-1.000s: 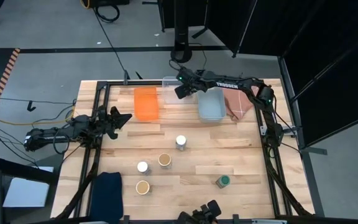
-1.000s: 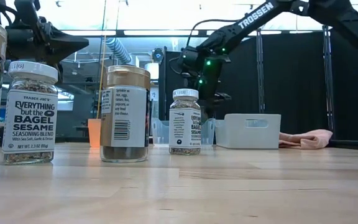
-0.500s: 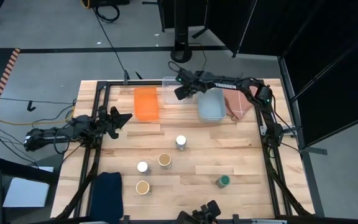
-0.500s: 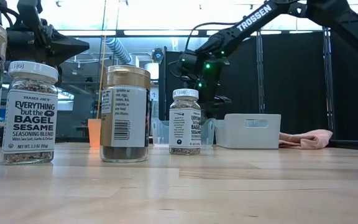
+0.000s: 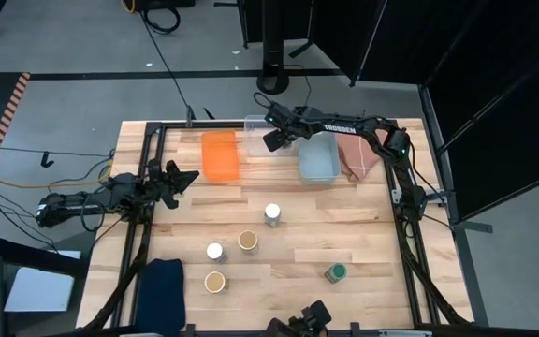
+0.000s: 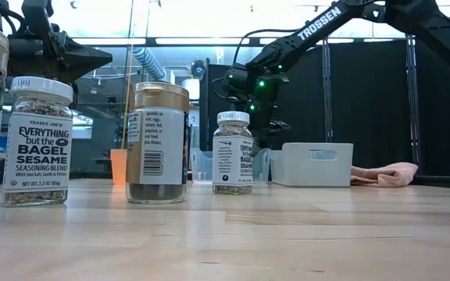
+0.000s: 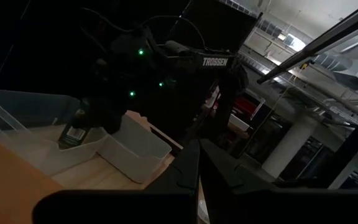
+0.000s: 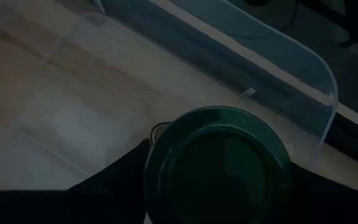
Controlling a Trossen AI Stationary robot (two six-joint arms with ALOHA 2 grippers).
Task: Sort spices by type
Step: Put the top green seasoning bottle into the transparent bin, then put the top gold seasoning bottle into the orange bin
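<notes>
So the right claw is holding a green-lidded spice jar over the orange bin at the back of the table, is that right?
Not quite. The right claw does have the green-lidded spice jar, but it is over the clear plastic bin, not the orange bin beside it. The right wrist view shows this.

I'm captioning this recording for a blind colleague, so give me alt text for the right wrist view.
A round spice jar with a dark green lid fills the lower frame, sitting between the right pincer's dark fingers. Below it is an empty clear plastic rectangular bin resting on the pale wooden table.
</notes>
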